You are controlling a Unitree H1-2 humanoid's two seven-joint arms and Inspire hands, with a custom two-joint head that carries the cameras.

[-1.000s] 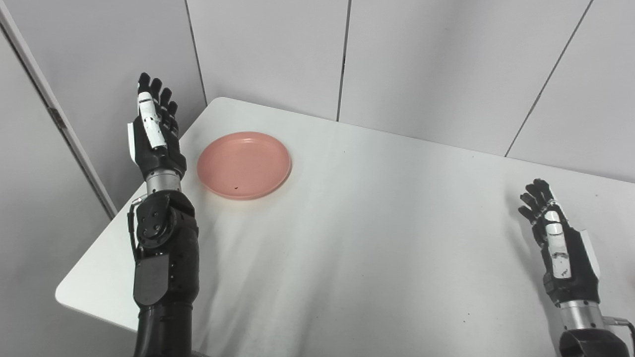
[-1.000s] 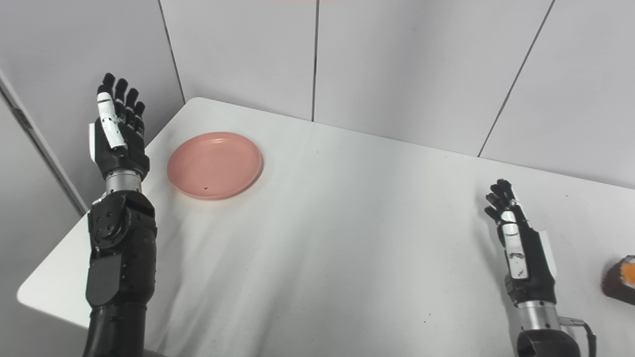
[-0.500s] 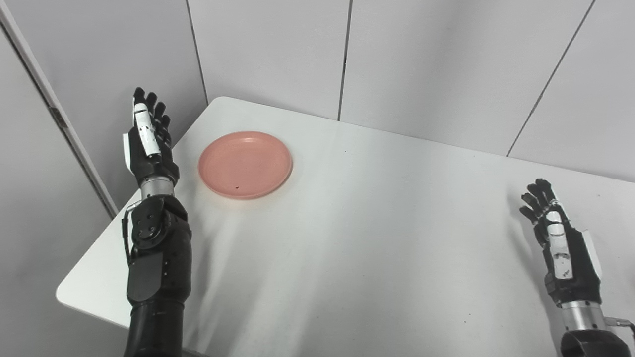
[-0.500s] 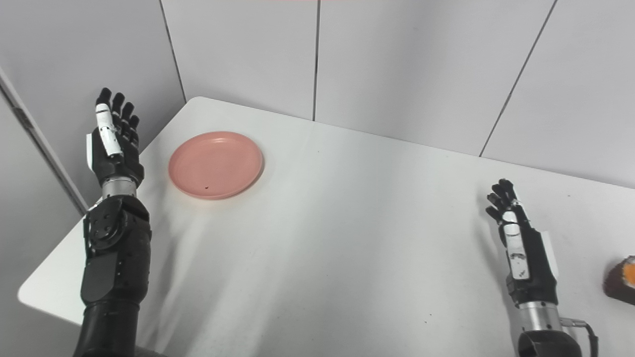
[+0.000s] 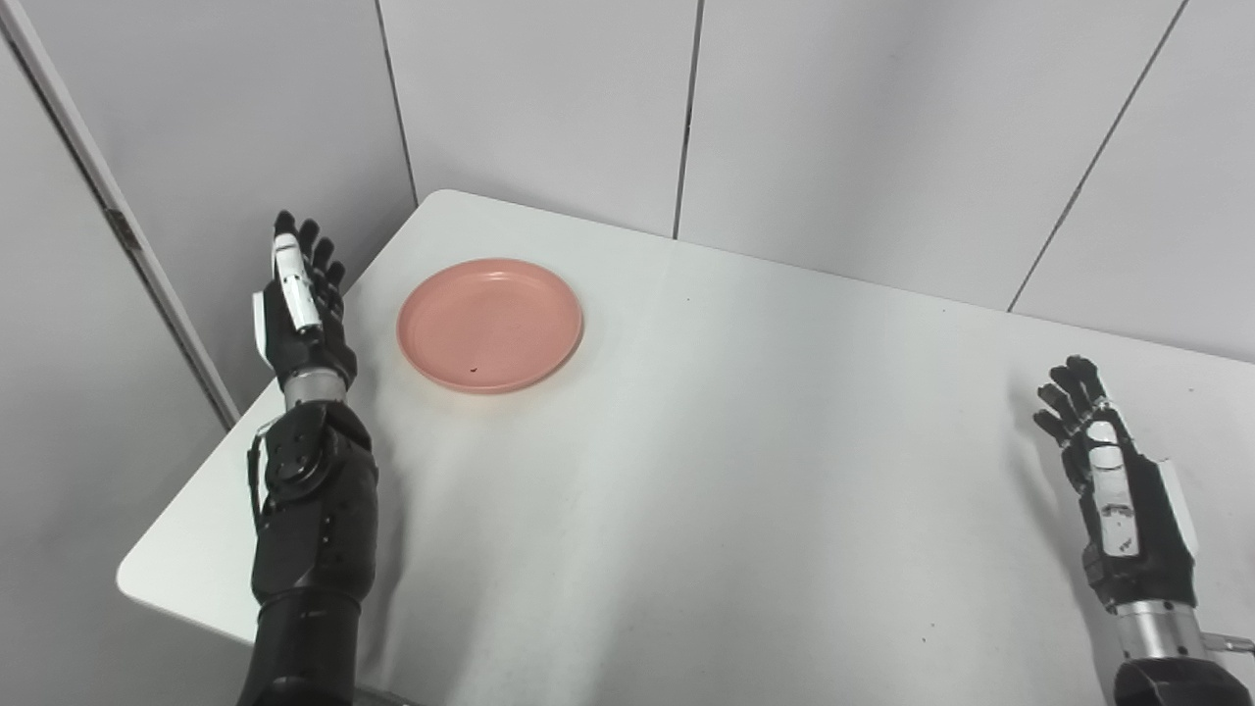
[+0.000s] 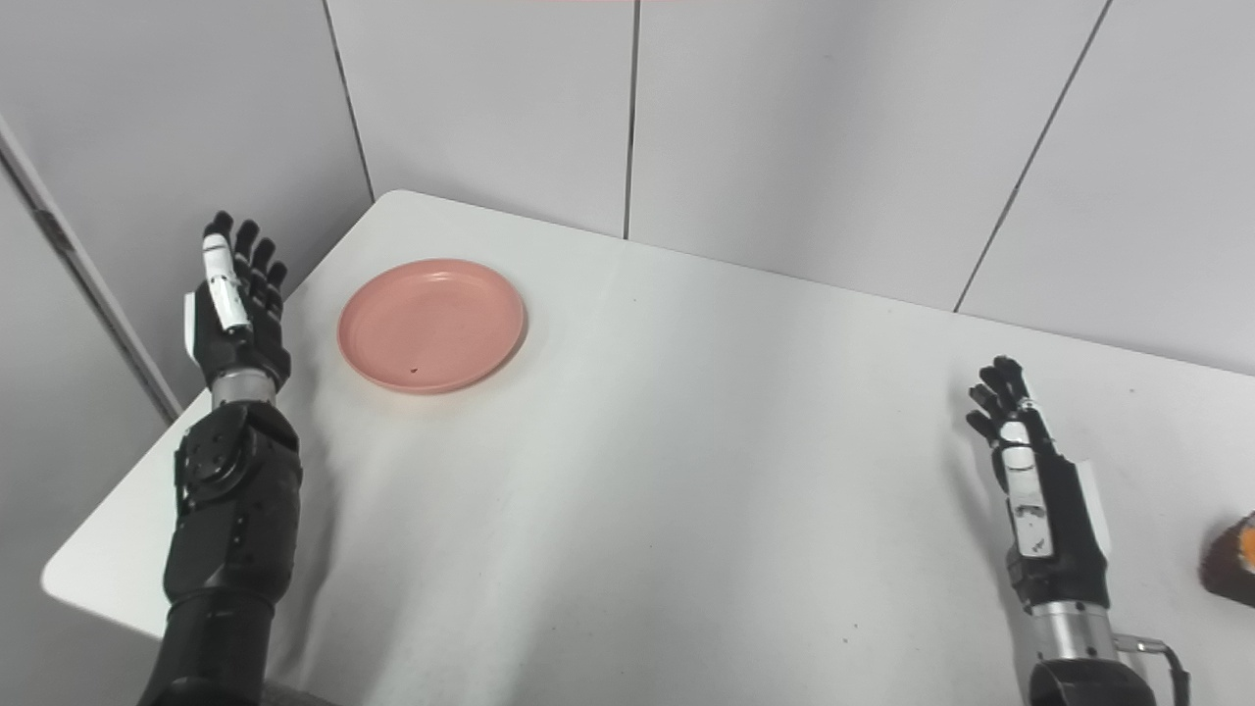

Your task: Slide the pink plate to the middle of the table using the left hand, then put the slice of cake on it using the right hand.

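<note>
Pink plate point(image 5: 490, 324), round and shallow with a raised rim, lying flat on the white table point(image 5: 706, 471) near its far left corner, well away from the table's middle. Bare inside except for one small dark speck near the front rim. Glossy, evenly coloured, untouched by either hand.

Just left of the plate, at the table's left edge: left hand point(image 5: 299, 314), held out on a roughly level forearm, black with a white strip along one finger. Fingers point(image 5: 290, 265) straight, pointing forward and slightly apart, holding nothing, clear of the plate's rim. Dark forearm reaching in from the bottom edge, wrist ring of bare metal showing below the palm.

Far to the right of the plate, across the wide bare stretch of table: right hand point(image 6: 1041, 500), also reaching forward, about level, fingers extended and a little curled at the tips, spread, empty, touching nothing. Silver wrist cuff and a thin cable visible at its base.

Farther right again from the plate, beyond the right hand at the picture's edge in the right eye view only: slice of cake point(image 6: 1235, 564), dark brown with an orange patch, largely cut off by the frame, resting on the table apart from the right hand.

Behind the plate, grey wall panels point(image 5: 549, 108) with dark vertical seams.
</note>
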